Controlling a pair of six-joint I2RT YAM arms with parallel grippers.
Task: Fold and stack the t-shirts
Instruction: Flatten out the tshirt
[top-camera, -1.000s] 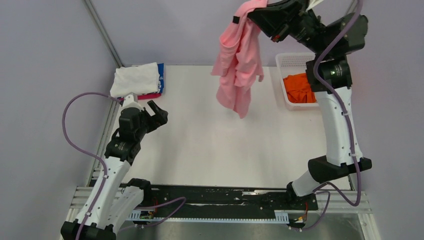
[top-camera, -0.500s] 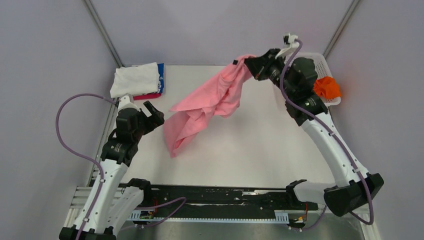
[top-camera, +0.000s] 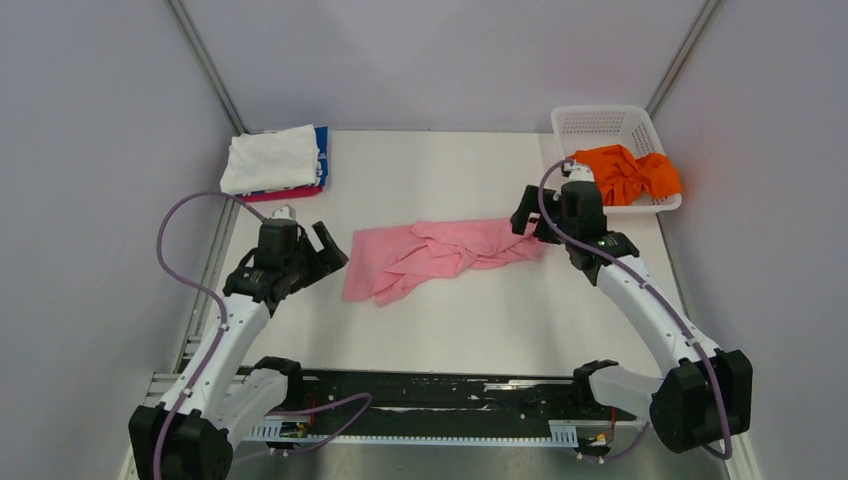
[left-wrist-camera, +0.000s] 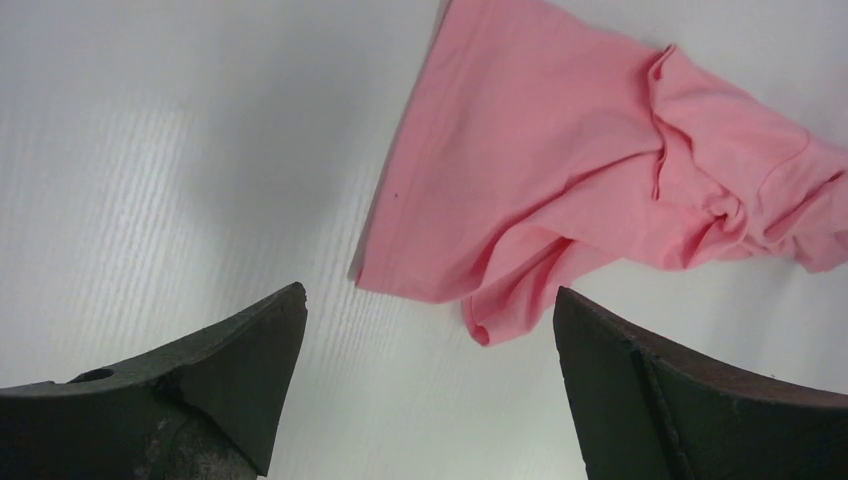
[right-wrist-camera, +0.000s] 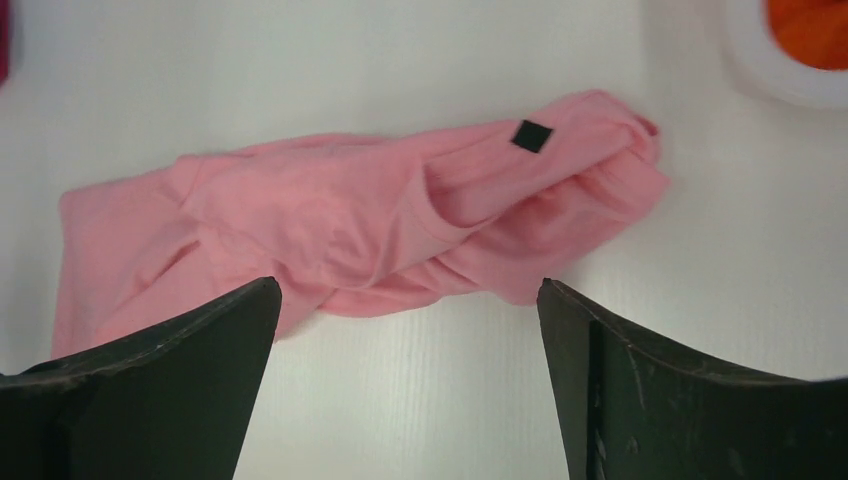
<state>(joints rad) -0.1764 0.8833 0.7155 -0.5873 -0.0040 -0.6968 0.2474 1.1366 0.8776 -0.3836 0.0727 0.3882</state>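
Several folded shirts (top-camera: 277, 160) sit stacked at the table's (top-camera: 450, 330) far left corner. The pink t-shirt (top-camera: 440, 255) lies crumpled mid-table, not yet folded, between the left end effector (top-camera: 330, 250) and right end effector (top-camera: 524, 222), both spread apart and empty. An orange shirt (top-camera: 625, 172) waits in the basket (top-camera: 600, 118).

Pink t-shirt (top-camera: 440, 255) dropped, now crumpled on table (top-camera: 450, 180).
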